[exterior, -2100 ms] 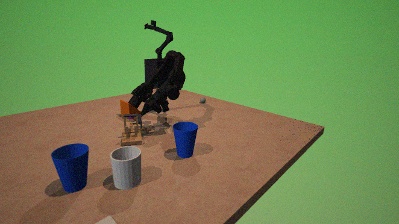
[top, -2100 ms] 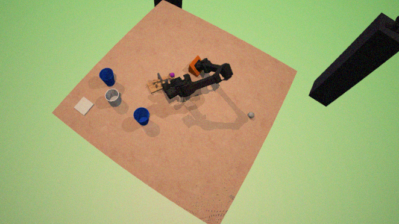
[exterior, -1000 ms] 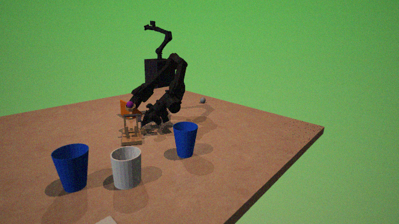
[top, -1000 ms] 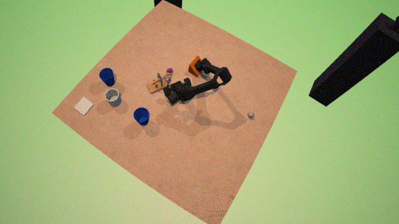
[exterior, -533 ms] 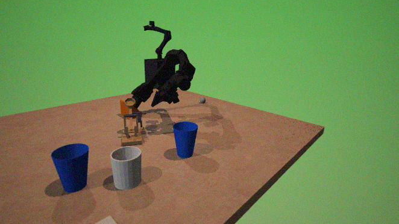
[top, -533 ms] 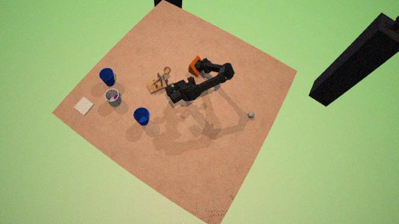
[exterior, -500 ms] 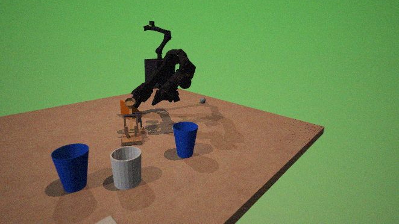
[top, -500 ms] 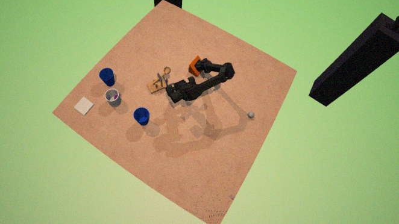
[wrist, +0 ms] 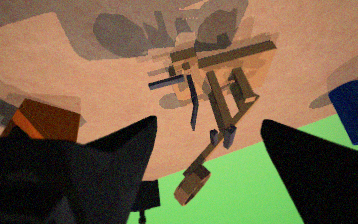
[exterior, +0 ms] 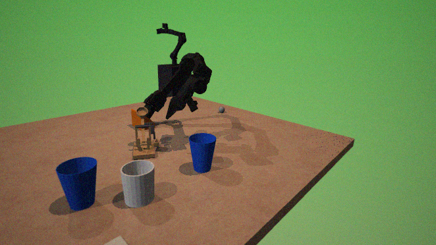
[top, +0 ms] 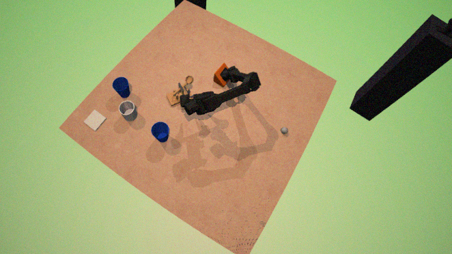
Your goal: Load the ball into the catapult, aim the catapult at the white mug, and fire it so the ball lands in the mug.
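The catapult (top: 173, 98) (exterior: 143, 153) (wrist: 240, 53) stands on the table, its throwing arm raised and its round cup (wrist: 193, 187) empty. The white mug (top: 130, 116) (exterior: 139, 186) stands upright in front of it, between two blue cups. I see no ball in the mug, but part of its inside is hidden. A small grey ball (top: 284, 130) (exterior: 221, 109) lies far off at the table's right in the top view. My gripper (exterior: 182, 112) (wrist: 208, 124) is open and empty, raised beside the catapult, its fingers wide apart in the wrist view.
The blue cups (top: 121, 89) (top: 160, 131) (exterior: 79, 184) (exterior: 202, 155) flank the mug. An orange block (top: 219, 76) (wrist: 55, 120) is at the arm's base. A pale square (top: 95, 120) lies beyond the mug. Black structures stand beyond the table (top: 212, 39).
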`<action>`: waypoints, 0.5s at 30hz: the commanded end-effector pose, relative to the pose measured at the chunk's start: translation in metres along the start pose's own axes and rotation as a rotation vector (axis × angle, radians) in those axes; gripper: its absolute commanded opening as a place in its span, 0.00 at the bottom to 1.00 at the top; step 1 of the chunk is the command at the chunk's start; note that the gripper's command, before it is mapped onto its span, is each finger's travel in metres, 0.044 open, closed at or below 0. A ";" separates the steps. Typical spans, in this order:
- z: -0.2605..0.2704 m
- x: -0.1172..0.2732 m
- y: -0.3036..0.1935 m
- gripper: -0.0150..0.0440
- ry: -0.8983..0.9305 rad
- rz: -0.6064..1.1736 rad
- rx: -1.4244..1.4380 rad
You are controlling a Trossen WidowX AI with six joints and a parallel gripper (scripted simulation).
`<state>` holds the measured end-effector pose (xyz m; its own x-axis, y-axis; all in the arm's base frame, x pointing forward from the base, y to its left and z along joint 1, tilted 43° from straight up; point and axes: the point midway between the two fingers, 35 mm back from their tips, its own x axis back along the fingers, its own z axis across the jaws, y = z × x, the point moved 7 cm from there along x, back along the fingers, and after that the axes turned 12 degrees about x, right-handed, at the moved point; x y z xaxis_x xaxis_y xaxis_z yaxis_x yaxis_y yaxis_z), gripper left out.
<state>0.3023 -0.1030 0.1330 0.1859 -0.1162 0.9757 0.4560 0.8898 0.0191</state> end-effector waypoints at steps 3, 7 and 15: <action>-0.032 0.000 -0.010 1.00 -0.043 -0.078 -0.191; -0.052 0.002 -0.019 1.00 -0.073 -0.130 -0.316; -0.092 0.004 -0.041 1.00 -0.124 -0.244 -0.558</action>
<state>0.3545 -0.1651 0.1219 -0.0243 -0.1903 0.9814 0.8144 0.5656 0.1299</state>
